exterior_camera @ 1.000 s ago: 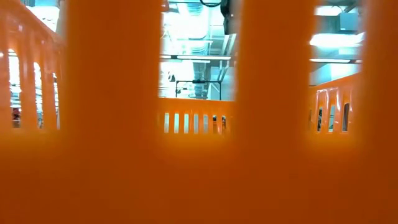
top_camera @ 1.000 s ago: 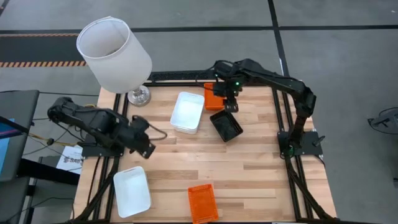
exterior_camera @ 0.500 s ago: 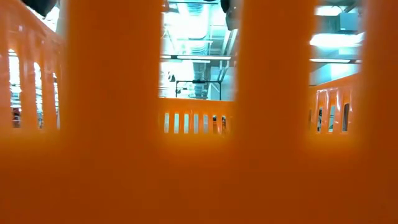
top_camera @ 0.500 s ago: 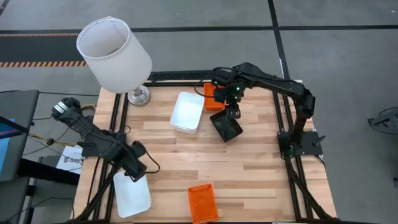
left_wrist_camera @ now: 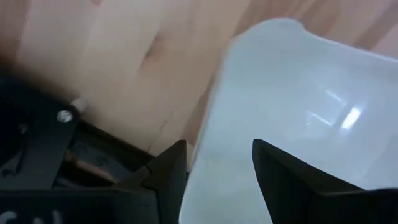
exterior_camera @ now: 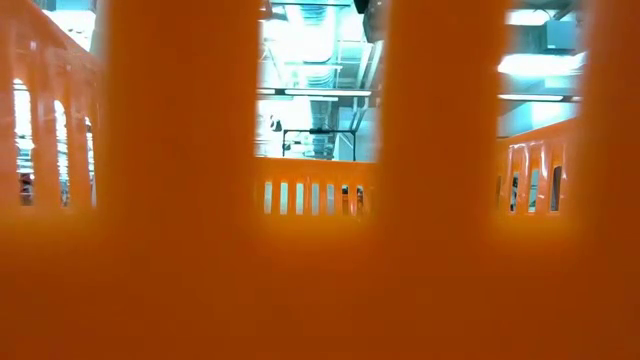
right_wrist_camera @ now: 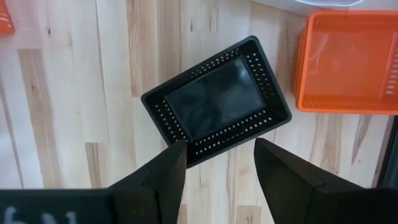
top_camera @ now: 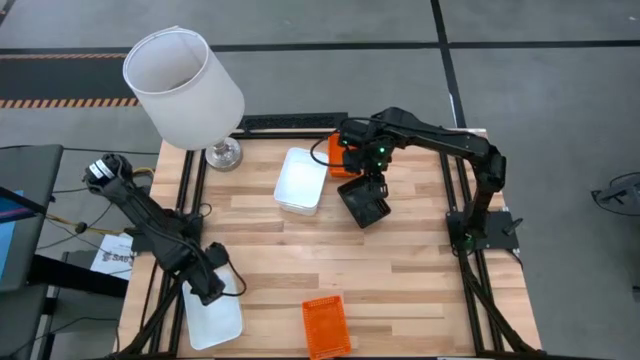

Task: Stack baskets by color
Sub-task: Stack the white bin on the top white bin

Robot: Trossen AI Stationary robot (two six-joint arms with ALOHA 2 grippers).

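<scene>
Wooden table [top_camera: 400,270] carries empty baskets — right gripper [top_camera: 372,182], fingers wide, above black basket [top_camera: 364,203]; left gripper [left_wrist_camera: 216,163], parted, straddles white basket's [left_wrist_camera: 298,124] rim.

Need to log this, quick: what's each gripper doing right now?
Left gripper: open, over the white basket.
Right gripper: open, empty, above the black basket.

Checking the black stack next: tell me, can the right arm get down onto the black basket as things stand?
Probably yes. The right gripper hangs open well above the black basket, nothing between them; the orange basket sits apart beside it.
</scene>
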